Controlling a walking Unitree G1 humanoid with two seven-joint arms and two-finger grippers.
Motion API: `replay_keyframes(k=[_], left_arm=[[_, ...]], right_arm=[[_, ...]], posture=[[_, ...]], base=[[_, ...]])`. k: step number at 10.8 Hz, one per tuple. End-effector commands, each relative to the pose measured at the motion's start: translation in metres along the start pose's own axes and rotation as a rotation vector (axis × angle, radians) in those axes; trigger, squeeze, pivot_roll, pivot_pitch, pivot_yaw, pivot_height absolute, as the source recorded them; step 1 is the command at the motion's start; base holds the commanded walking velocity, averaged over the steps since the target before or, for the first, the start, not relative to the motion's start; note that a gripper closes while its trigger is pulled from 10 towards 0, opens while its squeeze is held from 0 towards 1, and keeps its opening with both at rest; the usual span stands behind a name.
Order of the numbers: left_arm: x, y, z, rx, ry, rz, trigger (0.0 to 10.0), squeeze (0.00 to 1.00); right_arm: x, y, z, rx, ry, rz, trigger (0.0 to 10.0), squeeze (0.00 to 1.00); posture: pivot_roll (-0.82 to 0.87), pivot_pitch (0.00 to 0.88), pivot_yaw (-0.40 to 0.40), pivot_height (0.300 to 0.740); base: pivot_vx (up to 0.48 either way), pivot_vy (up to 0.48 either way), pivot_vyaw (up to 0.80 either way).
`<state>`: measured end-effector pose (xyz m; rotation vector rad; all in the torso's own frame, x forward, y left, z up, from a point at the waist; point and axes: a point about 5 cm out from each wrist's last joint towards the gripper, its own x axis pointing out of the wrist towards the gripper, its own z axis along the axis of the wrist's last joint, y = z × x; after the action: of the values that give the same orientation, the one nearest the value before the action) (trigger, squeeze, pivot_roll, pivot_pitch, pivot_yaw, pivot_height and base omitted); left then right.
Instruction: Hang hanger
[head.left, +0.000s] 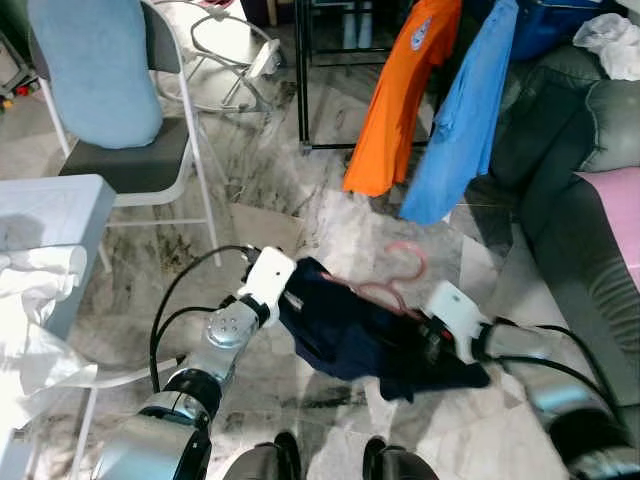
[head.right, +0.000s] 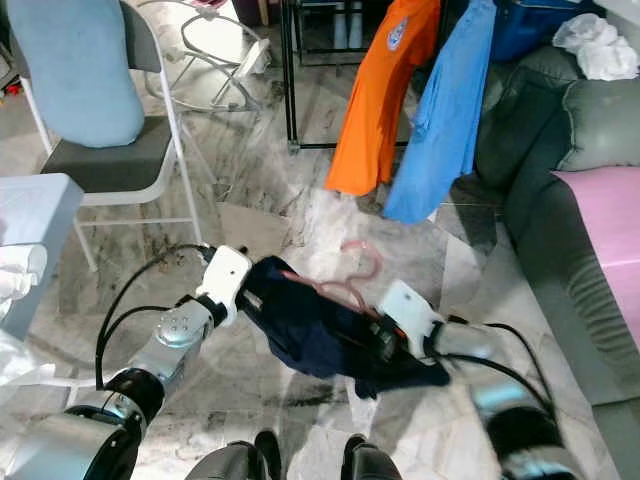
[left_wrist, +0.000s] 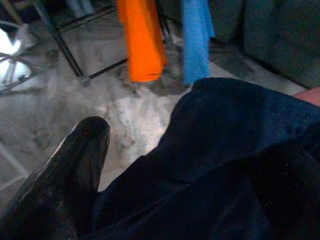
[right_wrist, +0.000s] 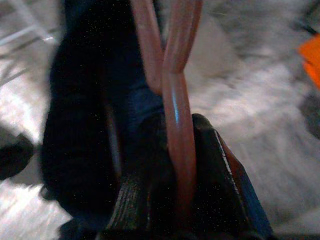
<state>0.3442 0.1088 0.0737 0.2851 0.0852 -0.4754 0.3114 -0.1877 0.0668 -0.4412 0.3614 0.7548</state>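
A pink plastic hanger (head.left: 405, 262) carries a dark navy garment (head.left: 350, 338) low over the marble floor, between my two arms. My right gripper (head.left: 428, 335) is shut on the hanger's pink bar (right_wrist: 176, 100), which runs between its black fingers (right_wrist: 210, 150). My left gripper (head.left: 292, 302) is buried in the garment's left side, shut on the cloth. In the left wrist view one black finger (left_wrist: 82, 160) shows beside the navy fabric (left_wrist: 225, 150), which covers the other finger. The hanger's hook points away from me, toward the rack.
A black clothes rack (head.left: 303, 90) stands ahead with an orange shirt (head.left: 400, 90) and a blue shirt (head.left: 460, 120) hanging on it. A grey sofa (head.left: 570, 200) with a pink cushion (head.left: 615, 210) is on the right. A chair (head.left: 130, 165) and white table (head.left: 50, 210) are on the left.
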Motion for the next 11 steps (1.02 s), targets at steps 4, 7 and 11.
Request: replay_keyframes(k=[4, 7, 11], left_arm=[[-0.023, 0.023, -0.034, -0.123, 0.117, 0.223, 10.0, 1.0], [-0.024, -0.008, -0.044, -0.098, 0.164, -0.021, 10.0, 1.0], [-0.013, 0.001, -0.026, 0.085, 0.141, -0.07, 10.0, 0.0]], right_arm=[[-0.004, -0.008, -0.03, 0.306, 0.048, -0.379, 0.0, 0.0], [0.009, 0.001, -0.014, 0.412, -0.06, -0.371, 0.0, 0.0], [0.005, 0.008, -0.003, 0.382, -0.106, -0.284, 0.0, 0.0]], posture=[[-0.2, 0.177, 0.063, 0.74], [-0.19, 0.177, 0.056, 0.74], [-0.2, 0.181, 0.06, 0.74]], base=[[0.0, 0.0, 0.0], [0.0, 0.0, 0.0], [0.0, 0.0, 0.0]])
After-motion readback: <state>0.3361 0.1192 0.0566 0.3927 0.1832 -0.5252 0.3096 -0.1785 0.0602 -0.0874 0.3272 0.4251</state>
